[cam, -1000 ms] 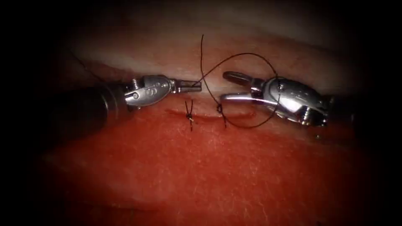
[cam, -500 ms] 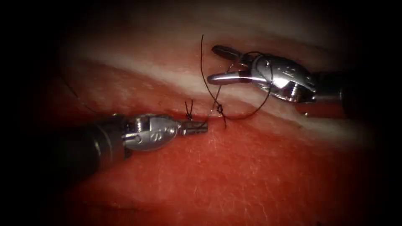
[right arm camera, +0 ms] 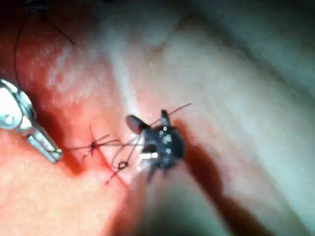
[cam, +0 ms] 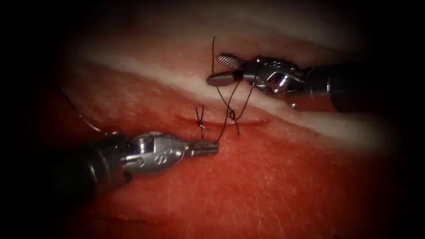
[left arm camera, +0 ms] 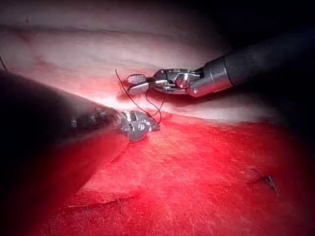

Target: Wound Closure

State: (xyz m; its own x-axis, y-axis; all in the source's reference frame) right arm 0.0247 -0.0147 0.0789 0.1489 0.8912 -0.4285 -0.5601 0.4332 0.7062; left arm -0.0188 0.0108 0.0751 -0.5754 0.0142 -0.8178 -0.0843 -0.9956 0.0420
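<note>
In the endoscope view the left tool (cam: 211, 148) reaches in low from the left, its shaft nearly level, below the cut (cam: 223, 122) in the tissue (cam: 274, 186). Its jaws are pressed together on the thread (cam: 224, 126), which rises from them to the knot (cam: 231, 114) on the cut. The right tool (cam: 223, 70) comes in from the right above the cut, over the pale band of tissue, its jaws spread and gripping nothing; a loop of thread hangs around its wrist behind the jaws, and a free end of thread stands up past its tip. A finished stitch (cam: 200, 121) with short cut ends sits on the cut just left of the knot.

In the left wrist view the left tool (left arm camera: 153, 126) lies along the tissue (left arm camera: 206, 187) with thread (left arm camera: 140, 104) running up to the right tool (left arm camera: 136, 83), whose jaws gape.

In the right wrist view the right tool (right arm camera: 147, 120) points up past the cut with parted jaws, thread (right arm camera: 115, 147) draped by it. The left tool (right arm camera: 53, 153) pinches thread beside the finished stitch (right arm camera: 93, 145).
</note>
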